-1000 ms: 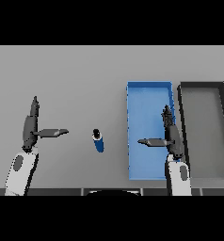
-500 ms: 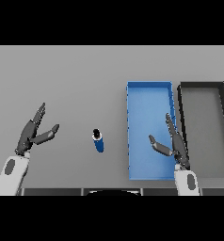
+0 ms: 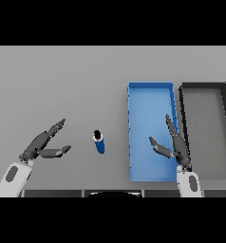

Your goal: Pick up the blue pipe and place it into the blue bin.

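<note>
Nearest the lower edge, at about seven o'clock in the head view, the left hand [image 3: 42, 145] is hovering over the grey tabletop [image 3: 62, 85] with its fingers straight and its thumb spread toward three o'clock, open and holding nothing. At about five o'clock the right hand [image 3: 174, 144] is hanging above the near end of the blue bin [image 3: 150, 85], fingers straight and pointing toward twelve o'clock, thumb angled out toward nine o'clock, likewise open and empty. Between the two hands, a little below the centre of the view, the blue pipe [image 3: 100, 142] is lying on the tabletop, a short blue cylinder with a dark end turned toward eleven o'clock; it is sitting apart from both hands and well short of the bin's left wall, not touching it. The step in hand is looking like the reach before the pick, since nothing is being grasped yet and the pipe is untouched. Judging from the layout, the next move is calling for one hand to travel in over the pipe, lower around it and curl its fingers across the short body, keeping the grip square so the pipe is not rolling away. Farther off, at about two o'clock, a dark grey bin [image 3: 202, 86] is standing just beside the blue bin's right wall, taking no part in the task.
</note>
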`<move>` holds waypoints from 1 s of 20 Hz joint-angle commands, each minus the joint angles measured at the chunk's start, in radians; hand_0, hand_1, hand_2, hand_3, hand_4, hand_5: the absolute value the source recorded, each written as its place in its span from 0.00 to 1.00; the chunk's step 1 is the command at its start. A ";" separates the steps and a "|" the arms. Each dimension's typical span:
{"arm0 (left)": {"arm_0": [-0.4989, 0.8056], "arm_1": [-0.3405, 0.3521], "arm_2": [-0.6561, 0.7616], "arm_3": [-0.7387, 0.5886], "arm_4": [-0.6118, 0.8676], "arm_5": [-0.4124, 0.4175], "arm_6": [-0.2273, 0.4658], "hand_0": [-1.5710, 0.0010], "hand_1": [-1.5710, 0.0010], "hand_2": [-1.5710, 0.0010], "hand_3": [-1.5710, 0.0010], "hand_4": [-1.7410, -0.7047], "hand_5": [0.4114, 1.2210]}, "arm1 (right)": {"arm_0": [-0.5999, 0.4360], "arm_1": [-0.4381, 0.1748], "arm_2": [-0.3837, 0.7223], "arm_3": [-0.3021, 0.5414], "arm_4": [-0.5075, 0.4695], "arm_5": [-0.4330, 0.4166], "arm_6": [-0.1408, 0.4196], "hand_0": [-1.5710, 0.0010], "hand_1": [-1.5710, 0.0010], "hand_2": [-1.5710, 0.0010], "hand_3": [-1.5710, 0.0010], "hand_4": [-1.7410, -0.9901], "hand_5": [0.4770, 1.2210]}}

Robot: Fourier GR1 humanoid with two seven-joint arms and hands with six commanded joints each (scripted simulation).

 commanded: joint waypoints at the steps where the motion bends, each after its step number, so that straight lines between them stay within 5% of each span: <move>1: 0.001 0.005 -0.014 -0.018 -0.007 -0.006 0.016 1.00 1.00 1.00 1.00 0.54 0.16 | 0.002 -0.007 -0.001 -0.007 -0.005 0.008 -0.004 1.00 1.00 1.00 1.00 0.66 0.19; 7: -0.029 -0.074 -0.128 -0.056 -0.064 -0.023 0.082 1.00 1.00 1.00 1.00 0.51 0.10 | -0.004 0.001 0.001 -0.014 -0.015 0.014 0.010 1.00 1.00 1.00 1.00 0.60 0.23; 20: -0.146 -0.334 -0.221 0.164 -0.231 0.080 0.017 1.00 1.00 1.00 1.00 0.53 0.10 | 0.016 -0.013 -0.010 -0.025 -0.024 0.023 0.026 1.00 1.00 1.00 1.00 0.56 0.24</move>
